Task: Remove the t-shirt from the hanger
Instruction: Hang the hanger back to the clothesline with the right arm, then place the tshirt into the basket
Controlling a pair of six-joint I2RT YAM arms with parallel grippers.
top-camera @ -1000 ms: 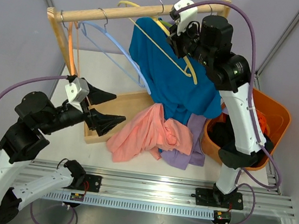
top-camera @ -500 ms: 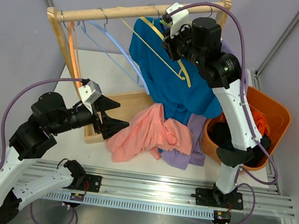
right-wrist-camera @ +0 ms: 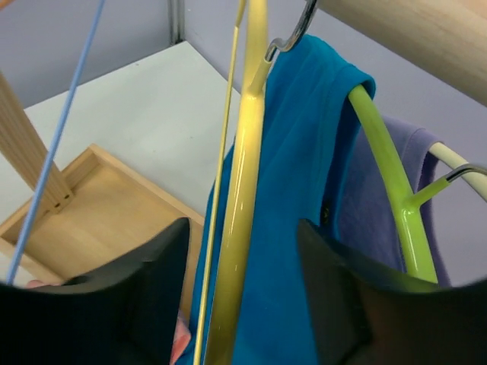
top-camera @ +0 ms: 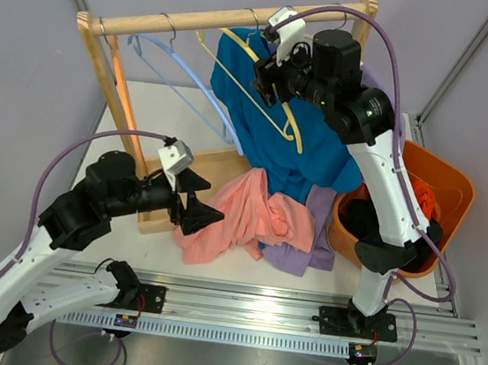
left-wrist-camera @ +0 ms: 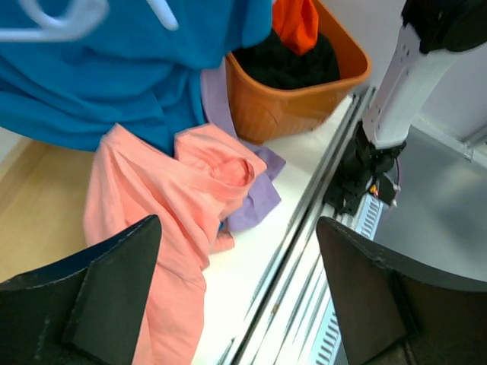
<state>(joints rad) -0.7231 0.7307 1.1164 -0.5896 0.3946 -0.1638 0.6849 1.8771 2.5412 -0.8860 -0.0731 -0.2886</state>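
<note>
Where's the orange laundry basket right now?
In the top view, the orange basket sits at the right edge of the table, with the purple shirt lying beside it.

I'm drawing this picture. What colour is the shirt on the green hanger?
The shirt is blue, clearest in the top view.

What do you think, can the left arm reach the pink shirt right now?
Probably yes. The left gripper is open, empty and aimed at the pink shirt, which lies on the table just ahead of it. Nothing stands between them; the blue shirt hangs farther back.
</note>
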